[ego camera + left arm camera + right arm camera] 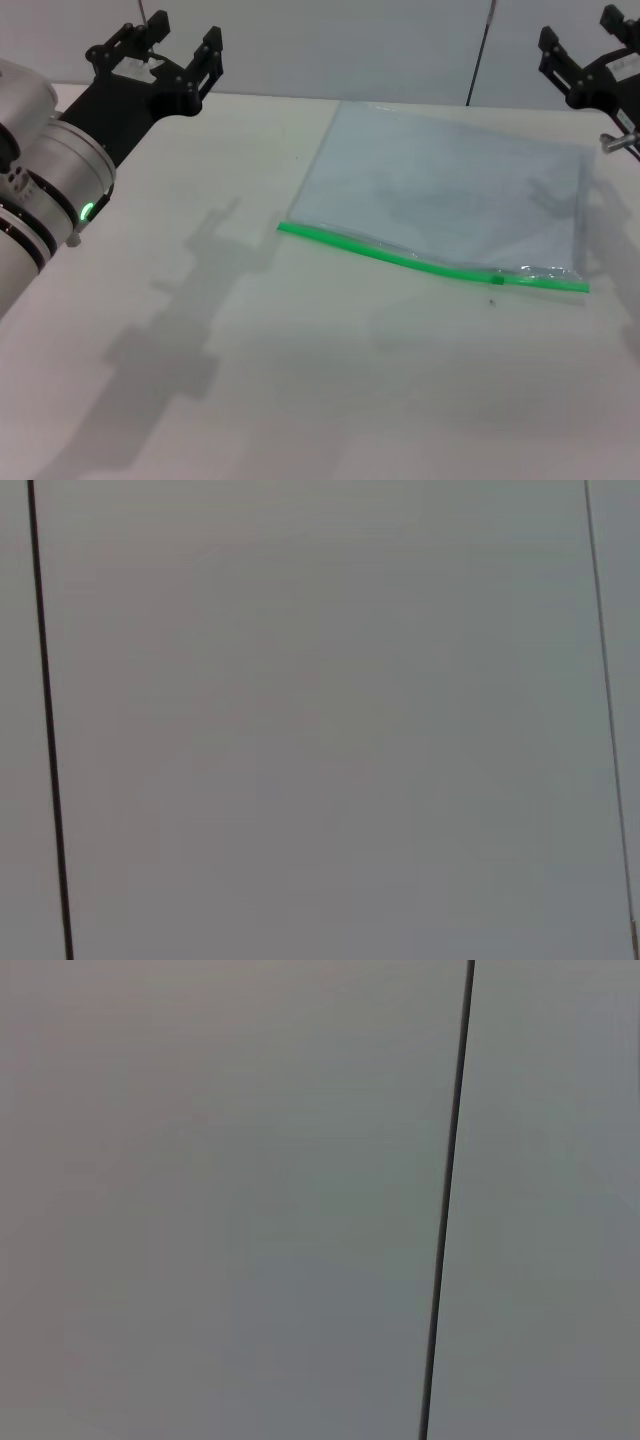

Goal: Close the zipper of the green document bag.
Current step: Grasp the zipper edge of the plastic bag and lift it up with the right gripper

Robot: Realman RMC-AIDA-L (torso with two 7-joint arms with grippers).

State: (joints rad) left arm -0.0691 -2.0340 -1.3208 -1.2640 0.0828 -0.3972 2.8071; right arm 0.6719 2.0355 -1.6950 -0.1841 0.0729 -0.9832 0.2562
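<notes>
The green document bag [450, 190] lies flat on the white table, a pale translucent pouch right of centre. Its zipper [390, 252] runs as a bright green strip along the near long edge. A small green slider tab [497, 278] sits toward the strip's right end. My left gripper [168, 48] hangs raised at the far left, well away from the bag, fingers spread and empty. At the far right my right gripper [590, 45] is also raised beyond the bag's right corner, open and empty, partly cut off by the frame. Both wrist views show only a grey wall.
The white table [200, 400] stretches bare to the left of and in front of the bag. A grey wall [350, 45] with dark vertical seams stands behind the table's far edge. My left arm's silver body [45, 180] fills the left edge.
</notes>
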